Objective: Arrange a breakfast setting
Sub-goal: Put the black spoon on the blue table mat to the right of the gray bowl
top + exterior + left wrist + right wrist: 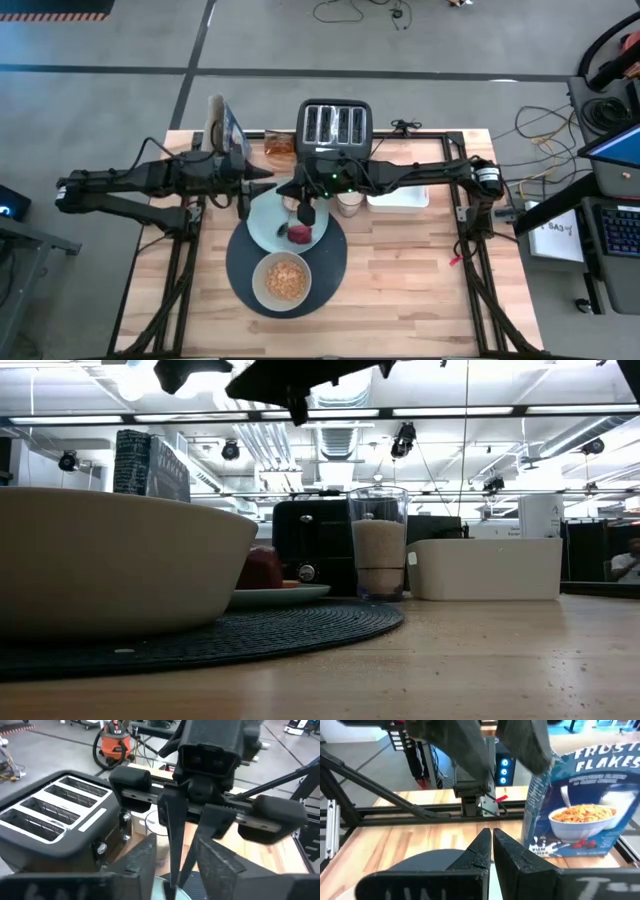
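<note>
Tabletop (420,290): light wood planks, both dark arms are stretched in over the far half from either side.

Placemat (330,268): round and dark blue, laid near the middle of the tabletop, everything else of the setting is parked on it or right by it.

Plate (262,215): pale mint, set on the far part of the placemat, its far edge hanging past the mat.

Bowl (282,281): beige, seated on the near part of the placemat, filled with golden flakes, just beside the plate.

Fruit (299,233): small, dark red, found on the plate.

Milk glass (377,542): stood upright just off the mat's far right edge, between the plate and the white tray (398,198), mostly full.

Toaster (336,128): black, four slots, placed at the far edge behind the plate.

Cereal box (580,805): blue, stood upright at the far left of the tabletop.

Left pincer (262,186): held above the plate's far left edge, fingers seen slightly parted in its wrist view, nothing gripped.

Right pincer (305,212): hung over the far part of the plate, fingers pressed together with nothing between them.
</note>
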Action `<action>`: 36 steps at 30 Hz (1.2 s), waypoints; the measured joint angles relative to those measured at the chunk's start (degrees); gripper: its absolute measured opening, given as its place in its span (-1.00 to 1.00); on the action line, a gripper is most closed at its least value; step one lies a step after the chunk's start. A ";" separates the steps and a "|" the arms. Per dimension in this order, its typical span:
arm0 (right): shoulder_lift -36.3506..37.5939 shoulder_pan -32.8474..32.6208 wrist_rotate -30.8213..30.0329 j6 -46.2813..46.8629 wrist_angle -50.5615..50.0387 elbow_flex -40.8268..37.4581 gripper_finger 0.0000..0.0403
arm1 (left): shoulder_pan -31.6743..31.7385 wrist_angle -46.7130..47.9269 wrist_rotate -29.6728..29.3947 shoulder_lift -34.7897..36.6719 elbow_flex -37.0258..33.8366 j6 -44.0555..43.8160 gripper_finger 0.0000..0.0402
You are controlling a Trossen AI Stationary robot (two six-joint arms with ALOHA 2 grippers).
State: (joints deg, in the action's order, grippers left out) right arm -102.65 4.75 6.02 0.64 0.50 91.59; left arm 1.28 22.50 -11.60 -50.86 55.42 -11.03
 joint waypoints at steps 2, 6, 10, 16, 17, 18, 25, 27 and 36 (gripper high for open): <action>0.85 -0.05 0.00 0.37 -2.99 0.00 -0.96 | 0.00 0.09 -0.04 0.57 0.00 0.94 -0.33; 2.82 -0.83 -0.20 0.63 -6.28 -0.02 -0.96 | -0.02 0.44 -0.05 2.37 0.00 2.66 -0.22; 5.60 -1.78 -1.20 1.08 -11.75 0.04 -0.96 | -0.11 2.82 0.03 4.38 0.00 3.00 -0.19; 7.70 -4.77 -7.48 1.91 -28.20 0.04 -0.96 | -2.02 10.61 0.16 6.47 -3.34 0.17 -0.19; 7.70 -5.01 -7.38 3.01 -31.15 0.04 -0.96 | -2.36 10.32 0.13 6.80 -4.62 -0.64 -0.19; 7.35 -5.13 -7.30 3.65 -33.70 0.04 -0.96 | -2.63 9.63 0.16 7.16 -6.00 -1.27 -0.19; 2.04 -4.52 -7.47 0.99 -37.38 -3.81 -0.93 | -3.17 0.88 0.11 9.11 -14.11 -1.57 -0.19; 1.08 -3.70 -7.06 -0.13 -37.26 -4.51 -0.89 | -3.17 -1.04 0.09 9.81 -15.33 -1.54 -0.19; -4.82 -2.14 -7.96 -8.91 -35.99 -5.00 -0.38 | -3.17 -1.33 -0.26 13.69 -16.02 0.52 -0.19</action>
State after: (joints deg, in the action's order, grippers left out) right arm -107.46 2.61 -1.93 -8.27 -35.48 86.59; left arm -1.89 21.17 -11.86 -37.18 39.40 -10.52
